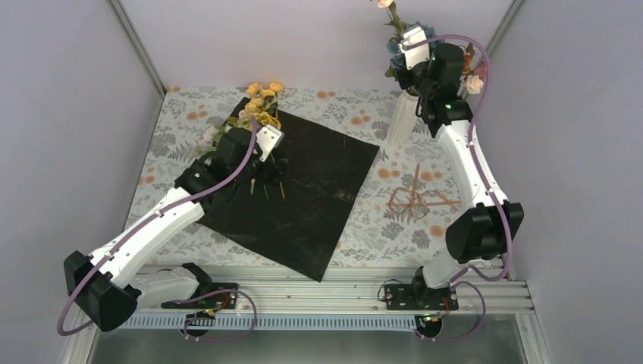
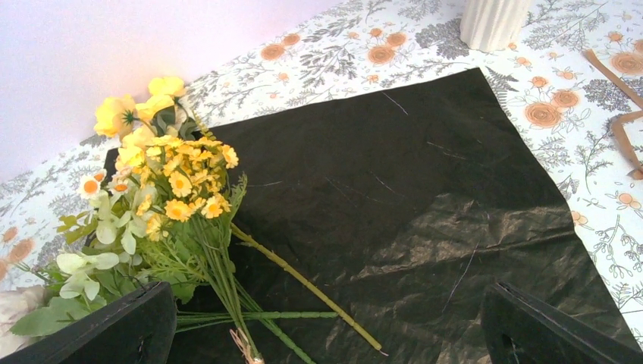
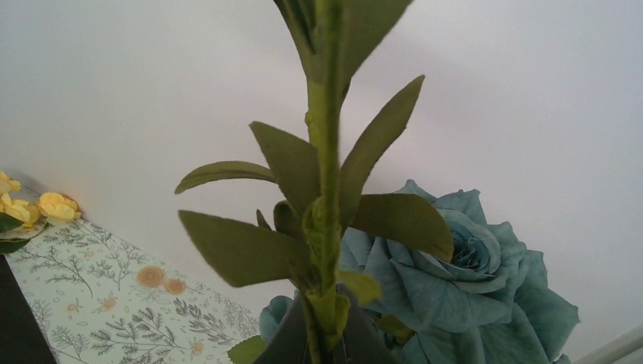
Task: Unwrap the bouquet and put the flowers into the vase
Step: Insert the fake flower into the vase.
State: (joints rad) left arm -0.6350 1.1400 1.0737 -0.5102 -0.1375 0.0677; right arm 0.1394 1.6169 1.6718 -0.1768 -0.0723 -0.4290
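Your left arm reaches low and forward from its base with the elbow bent. The left gripper (image 2: 326,307) hangs with jaws spread wide, holding nothing, over the left part of the large black square sheet (image 1: 318,189). On that sheet's far left corner lies the bunch of yellow and white artificial flowers (image 2: 167,182), its green stems running back between the fingers. Your right arm stands tall with the forearm lifted beyond the sheet's far right corner. There the tall ribbed white vase (image 1: 402,117) stands just off the sheet on the floral-print tablecloth (image 1: 379,227). Above the vase, the right gripper (image 3: 318,337) is clamped tight on an upright green leafy stem (image 3: 324,152), with a blue fabric rose (image 3: 470,258) close behind.
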